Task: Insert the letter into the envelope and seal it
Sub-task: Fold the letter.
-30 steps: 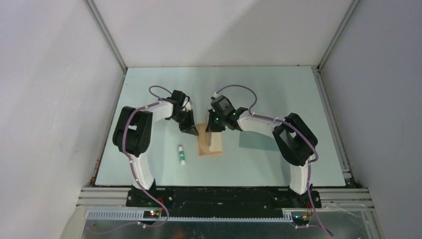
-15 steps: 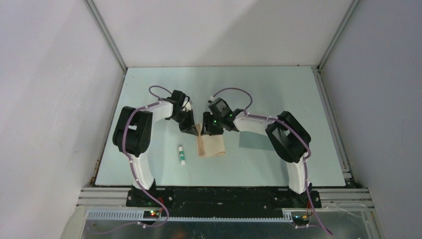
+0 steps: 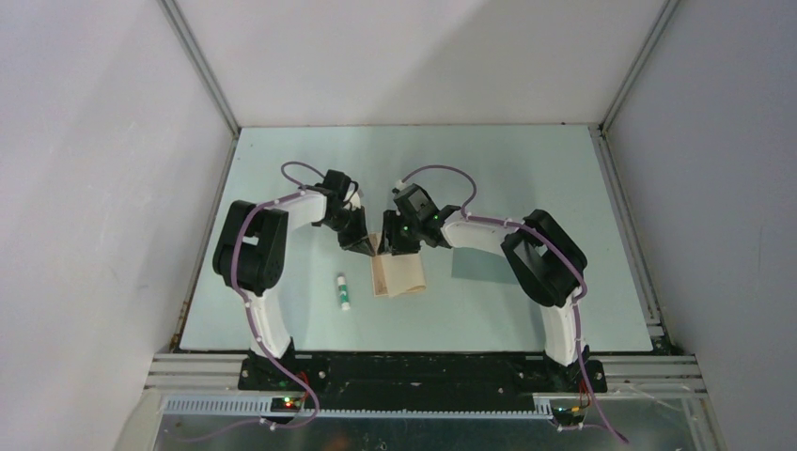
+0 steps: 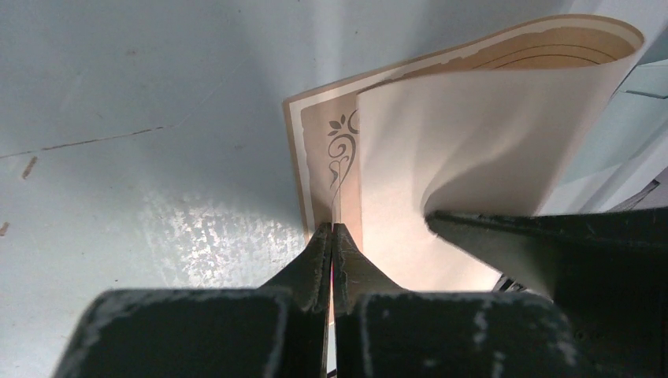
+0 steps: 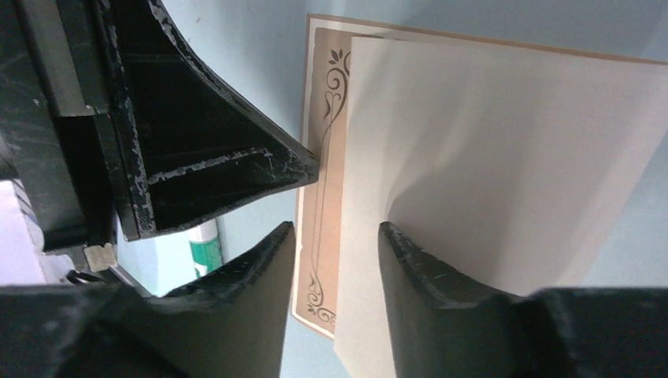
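Overhead view: pale green counter (image 3: 310, 160) carrying 3 loose items. Item 1, the letter (image 3: 398, 278), tan sheet at the middle of the counter, folded over on itself, with both grippers meeting at its far edge. Item 2, the envelope (image 3: 476, 267), flat teal-grey rectangle just right of the letter, partly covered by the right arm. Item 3, a white stick with a green band round its middle, lying left of the letter and apart from it. Left gripper (image 3: 363, 247) is at the letter's far-left corner and right gripper (image 3: 395, 250) is just beside it.

Left wrist view: left gripper (image 4: 332, 234) has its fingers pressed together, tip set on the letter's (image 4: 473, 134) brown-scrolled margin. I cannot tell whether any paper sits between them. The plain upper leaf curls up and back over the bordered lower leaf, which lies flat on the counter (image 4: 118, 94). 1 dark finger of the right gripper shows at the right, against the upper leaf.

Right wrist view: right gripper (image 5: 337, 232) is spread, its 2 fingers apart over the letter (image 5: 504, 157), and the upper leaf's left edge runs into the gap between them. The left gripper's (image 5: 309, 168) tip touches the ornamental border, and the stick's white end and green band show beyond it.
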